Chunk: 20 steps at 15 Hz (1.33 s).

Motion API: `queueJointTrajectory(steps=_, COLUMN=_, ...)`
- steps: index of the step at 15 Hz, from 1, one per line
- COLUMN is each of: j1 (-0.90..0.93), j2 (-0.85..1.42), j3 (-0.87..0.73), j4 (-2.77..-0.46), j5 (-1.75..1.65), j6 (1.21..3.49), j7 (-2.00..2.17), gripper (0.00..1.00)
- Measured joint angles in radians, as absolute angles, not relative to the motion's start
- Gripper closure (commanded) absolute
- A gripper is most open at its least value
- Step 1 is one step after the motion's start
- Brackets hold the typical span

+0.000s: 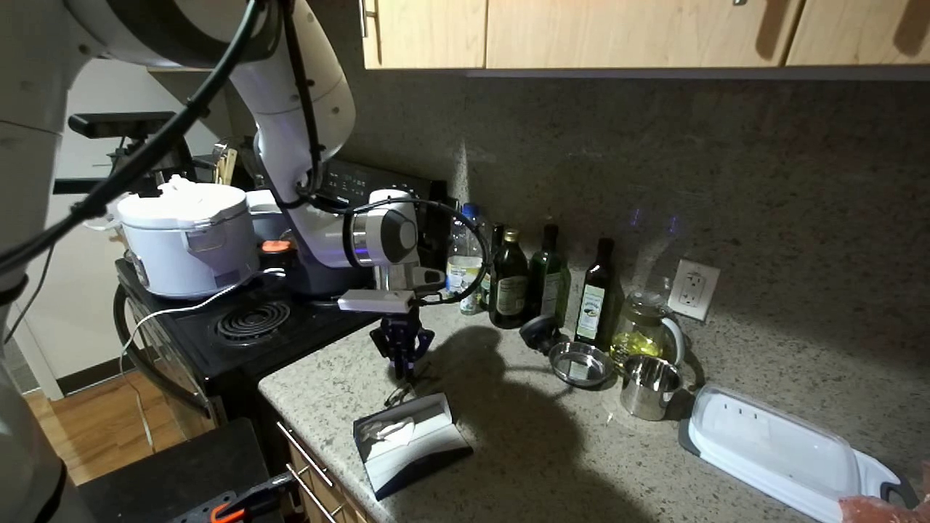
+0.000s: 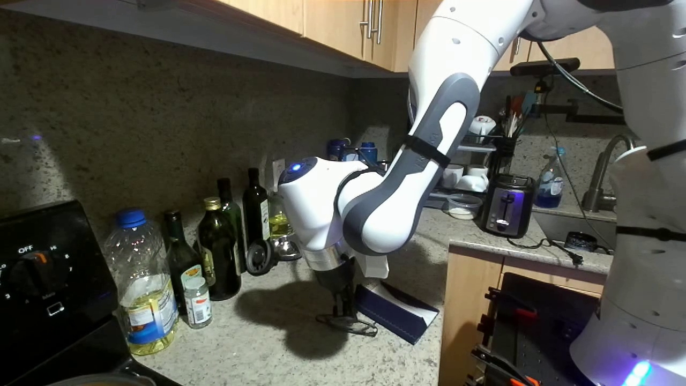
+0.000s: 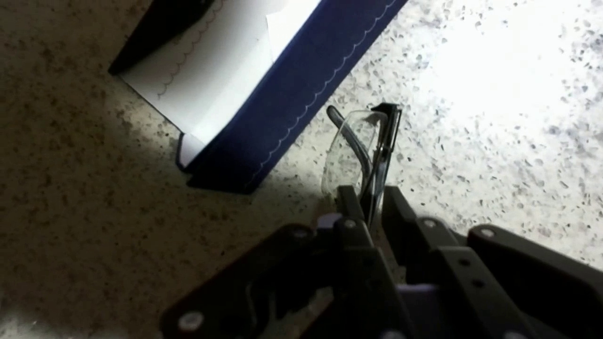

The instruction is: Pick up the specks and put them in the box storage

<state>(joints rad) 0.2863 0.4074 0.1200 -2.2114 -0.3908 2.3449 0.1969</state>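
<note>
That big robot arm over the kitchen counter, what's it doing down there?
The robot arm has its gripper pointing down, low over the kitchen counter, at a pair of glasses. Part of them sits between the fingers, but I can't tell whether the grip is firm or whether they're off the counter. An open dark blue case with a pale inside lies beside them. The glasses aren't in it yet; that's probably where they're going.

kitchen, stove point(image 1: 254, 323), sink point(image 2: 557, 224), toaster point(image 2: 506, 206), cupboards point(image 1: 625, 33)

Gripper point(image 3: 371, 197) straddles glasses point(image 3: 365, 157); case point(image 3: 292, 94) (dark blue) beside.
</note>
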Motion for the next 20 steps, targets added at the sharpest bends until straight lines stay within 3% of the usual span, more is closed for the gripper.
queueJointTrajectory(steps=3, j1=0.283, j2=0.406, j3=0.120, j4=-2.211, j5=-0.391, j6=2.345, j7=0.197, gripper=0.72)
queueJointTrajectory(steps=20, j1=0.280, j2=0.407, j3=0.121, j4=-2.207, j5=-0.368, j6=2.345, j7=0.177, gripper=0.73)
